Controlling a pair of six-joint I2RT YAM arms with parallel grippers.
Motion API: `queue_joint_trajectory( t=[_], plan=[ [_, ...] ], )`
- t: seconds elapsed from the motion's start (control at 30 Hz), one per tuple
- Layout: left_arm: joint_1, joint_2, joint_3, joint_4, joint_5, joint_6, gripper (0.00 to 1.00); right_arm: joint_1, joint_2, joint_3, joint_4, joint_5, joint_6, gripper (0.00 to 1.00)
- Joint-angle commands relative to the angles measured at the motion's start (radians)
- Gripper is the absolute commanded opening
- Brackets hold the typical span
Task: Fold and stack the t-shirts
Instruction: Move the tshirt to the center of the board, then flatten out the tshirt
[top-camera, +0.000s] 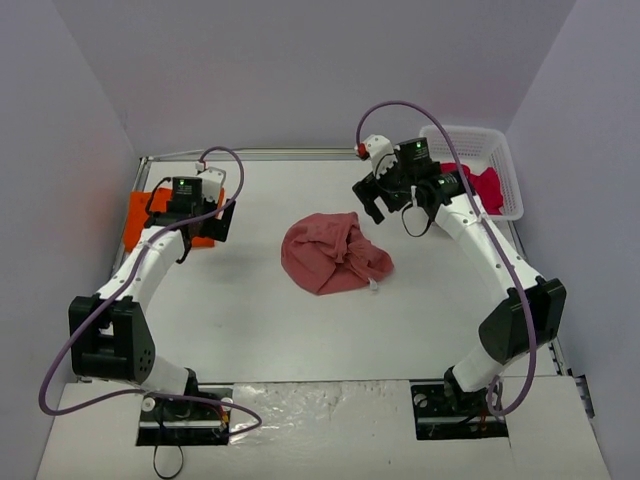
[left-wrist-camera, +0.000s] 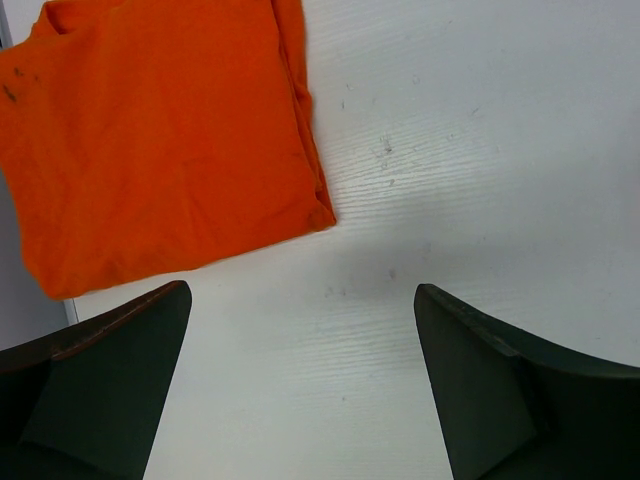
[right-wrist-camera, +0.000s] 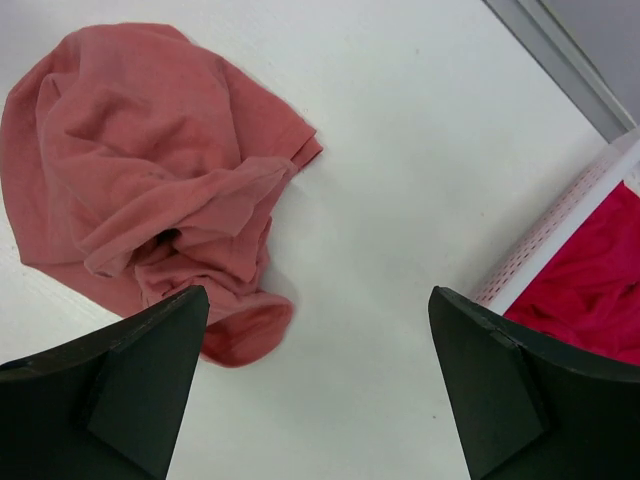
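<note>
Orange t-shirt (top-camera: 138, 218) half under left arm (top-camera: 150, 256), crimson t-shirt (right-wrist-camera: 600, 268) cut off

Crumpled brick-red t-shirt (top-camera: 333, 254) at centre, orange t-shirt (top-camera: 138, 222) at left

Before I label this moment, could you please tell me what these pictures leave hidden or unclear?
Orange t-shirt: top view, partly under the left arm; left wrist view crops it.
Crimson-pink t-shirt: top view, mostly behind basket wall and right arm.
Brick-red t-shirt: crumpled, so its sleeves are unreadable.
</note>
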Motion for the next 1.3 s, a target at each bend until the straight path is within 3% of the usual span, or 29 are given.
queue_joint_trajectory(
  t=[0.0,0.2,0.43,0.93,1.07,1.2,1.27],
  plan=[
    [-0.009,-0.004,0.031,-0.007,0.0,0.019,0.94,-0.007,-0.013,-0.064,-0.017,-0.021,0.005,0.88],
    [-0.01,-0.007,0.033,-0.013,0.0,0.021,0.94,-0.018,-0.01,-0.121,-0.019,-0.064,0.008,0.82],
    [-0.01,-0.002,0.031,-0.016,0.0,0.021,0.94,-0.001,-0.032,-0.176,-0.033,-0.107,-0.012,0.67],
    [-0.01,0.013,0.031,-0.019,0.0,0.022,0.94,0.08,0.037,-0.207,-0.068,-0.138,-0.035,0.65],
    [-0.01,0.016,0.03,-0.018,0.0,0.025,0.94,0.088,0.08,-0.202,-0.066,-0.132,-0.043,0.61],
    [-0.01,0.017,0.028,-0.016,0.0,0.025,0.94,0.088,0.132,-0.187,-0.06,-0.113,-0.048,0.44],
    [-0.012,0.017,0.028,-0.016,0.0,0.025,0.94,0.088,0.15,-0.181,-0.062,-0.113,-0.048,0.4]
  ],
)
